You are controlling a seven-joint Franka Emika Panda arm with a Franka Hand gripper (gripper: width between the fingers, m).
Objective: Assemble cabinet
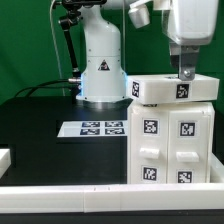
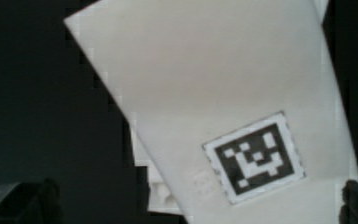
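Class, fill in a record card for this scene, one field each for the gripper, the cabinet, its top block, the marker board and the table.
gripper: open, pointing down at the top block; contact unclear
cabinet: white, upright, at the exterior view's right, tags on its front
top block: white, lying on the cabinet, one tag on its front
marker board: flat on the table, to the exterior view's left of the cabinet
table: black
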